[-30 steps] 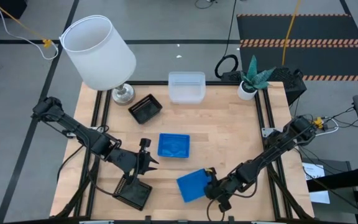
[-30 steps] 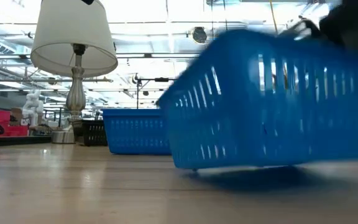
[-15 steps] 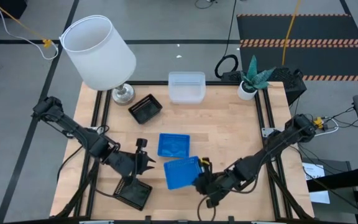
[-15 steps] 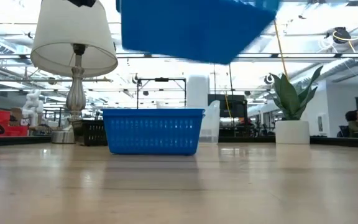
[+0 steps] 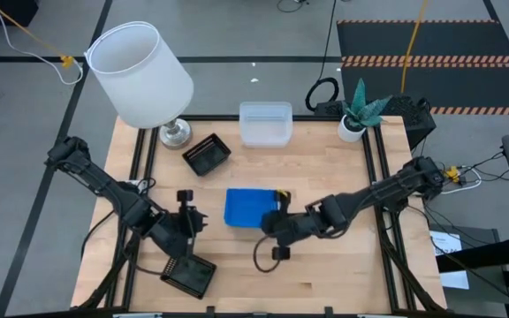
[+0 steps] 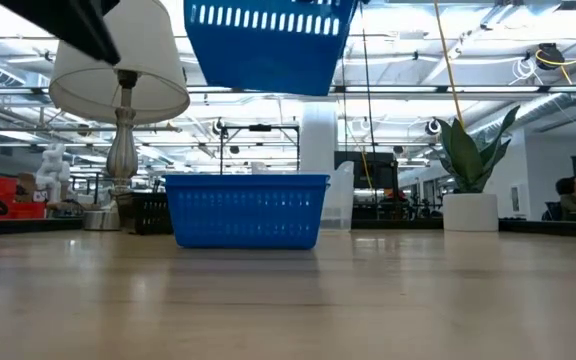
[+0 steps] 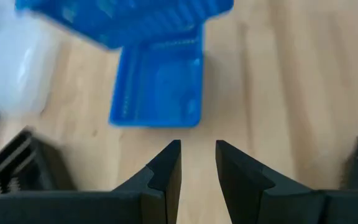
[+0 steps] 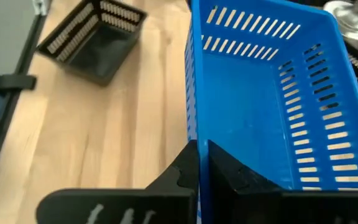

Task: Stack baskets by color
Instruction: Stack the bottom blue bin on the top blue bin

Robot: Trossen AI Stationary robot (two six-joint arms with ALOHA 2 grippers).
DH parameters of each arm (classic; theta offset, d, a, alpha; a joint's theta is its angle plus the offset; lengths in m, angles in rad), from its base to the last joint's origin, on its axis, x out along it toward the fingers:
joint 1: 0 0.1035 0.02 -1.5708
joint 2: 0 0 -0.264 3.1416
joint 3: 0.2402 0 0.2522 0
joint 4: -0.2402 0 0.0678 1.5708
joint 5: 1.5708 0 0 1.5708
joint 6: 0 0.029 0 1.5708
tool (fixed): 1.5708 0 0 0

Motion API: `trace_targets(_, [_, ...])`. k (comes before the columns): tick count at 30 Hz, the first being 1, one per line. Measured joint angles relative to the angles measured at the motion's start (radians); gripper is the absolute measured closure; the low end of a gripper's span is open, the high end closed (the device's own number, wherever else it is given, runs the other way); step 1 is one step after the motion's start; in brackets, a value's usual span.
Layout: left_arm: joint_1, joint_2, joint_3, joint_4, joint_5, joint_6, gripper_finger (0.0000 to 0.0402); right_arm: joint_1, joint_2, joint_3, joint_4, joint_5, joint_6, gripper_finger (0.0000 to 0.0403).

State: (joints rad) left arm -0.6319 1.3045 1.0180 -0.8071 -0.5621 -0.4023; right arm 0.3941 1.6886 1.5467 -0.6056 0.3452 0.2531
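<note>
One blue basket rests on its bottom at the table's middle. Right over it hangs a second blue basket, which my right gripper is shut on; in the high view this held basket hides the lower one. My left gripper hovers open at the near left, with nothing between its fingers, pointing toward the blue baskets. Below it a black basket sits near the front edge. Another black basket and a clear basket stand farther back. My right gripper pinches one side wall of the blue basket near a corner, one finger inside the basket and one outside. The fingers come slanting down from the table's right. The basket is lifted clear, opening up and slightly tilted, above the other blue basket.
A lamp with a white shade stands at the far left corner, its metal base beside the far black basket. A small potted plant stands at the far right. Bare wood lies along the table's right half.
My right gripper has risen and gone from the near edge toward the table's middle, carrying the blue basket. The basket, which was tilted with one part on the table, now hangs clear above the other blue basket. My left gripper has turned and tipped downward.
</note>
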Motion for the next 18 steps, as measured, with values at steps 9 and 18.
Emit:
trace_targets(9, [-0.030,0.000,0.000,-0.171,-0.117,-0.202,0.0300,-0.040,0.000,-0.086,0.153,-0.008,0.003,0.0398])
trace_targets(18, [-0.030,0.000,-0.059,-0.184,-0.149,-0.234,0.0300,-0.074,0.000,-0.160,0.263,-0.006,-0.004,0.0398])
